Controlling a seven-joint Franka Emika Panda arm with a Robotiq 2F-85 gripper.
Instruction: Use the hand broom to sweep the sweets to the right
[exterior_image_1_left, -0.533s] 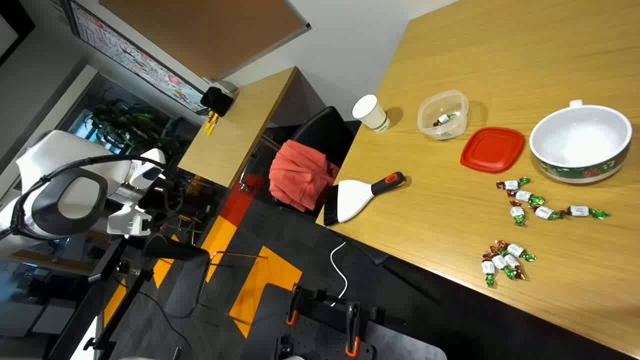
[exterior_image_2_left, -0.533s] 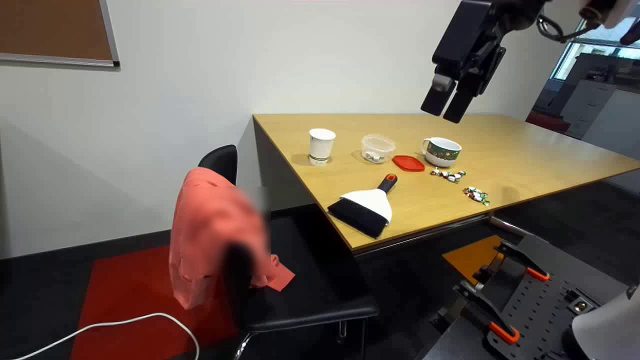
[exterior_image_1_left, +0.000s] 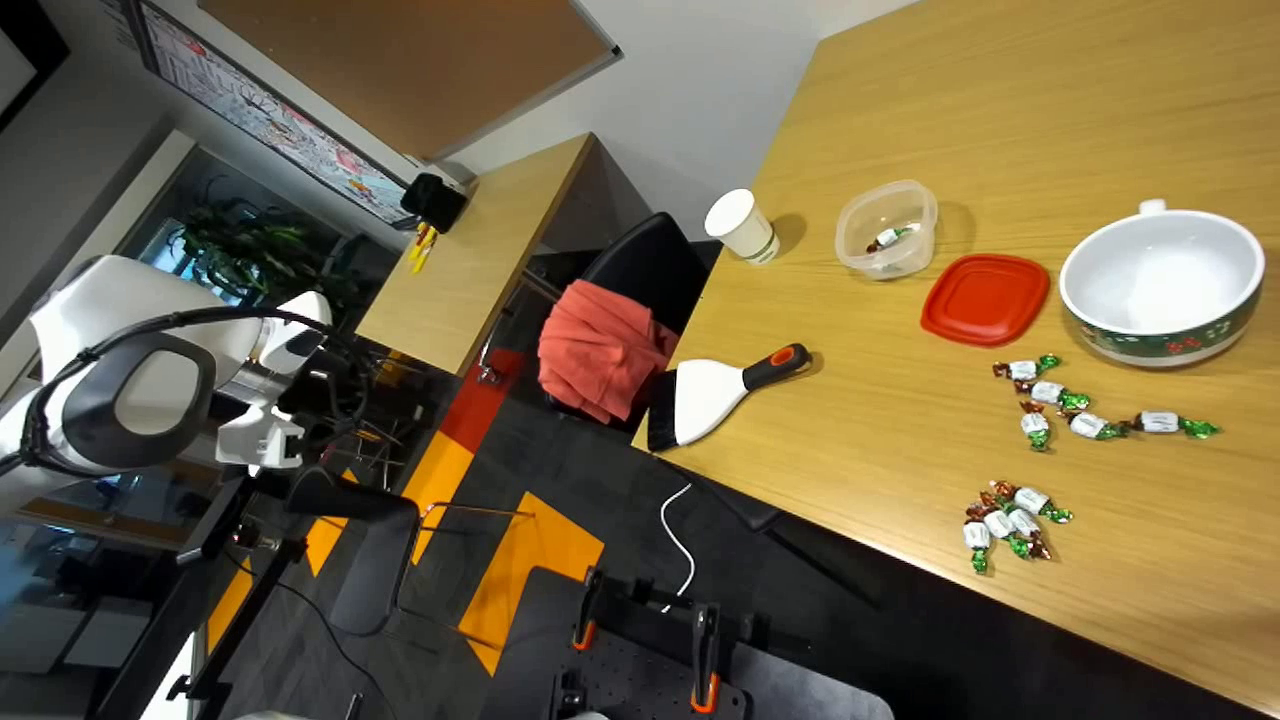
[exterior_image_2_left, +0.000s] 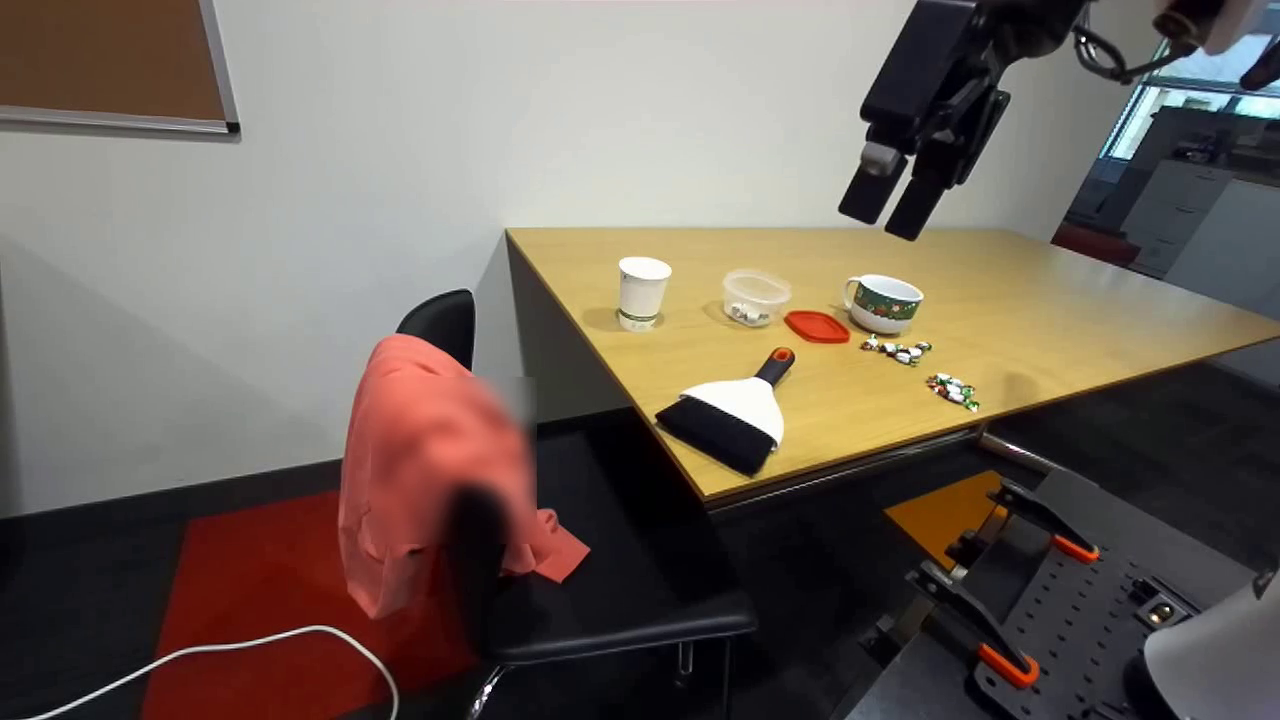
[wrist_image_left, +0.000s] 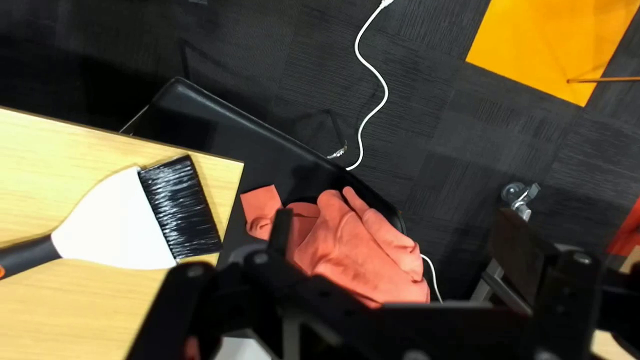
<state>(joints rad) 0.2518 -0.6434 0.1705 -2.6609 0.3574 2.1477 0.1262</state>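
Presently, the hand broom lies flat on the wooden tabletop, close to one of its corners. Its black bristles are directed to the outside, just beside the edge, while the dark handle, which carries an orange part at its end, points to the inside. The gripper of the robot hangs in the air, well apart from the broom. Its jaws stand spread from each other, and the gap between them can be seen in an exterior view and also in the wrist view.

On the tabletop, the wrapped sweets form two groups. The looser group, five pieces, is near the large mug with the green decorated band; the tighter group is a small heap, nearer to the edge, and I cannot count its pieces with certainty. One more sweet is visible inside the transparent plastic container. Between this container and the mug lies the red lid. The white paper cup stands upright near the container, on the side which is away from the lid.

Beside the tabletop corner there is a black chair, and a salmon-coloured cloth hangs over it. On the dark floor lies a white cable in curves.
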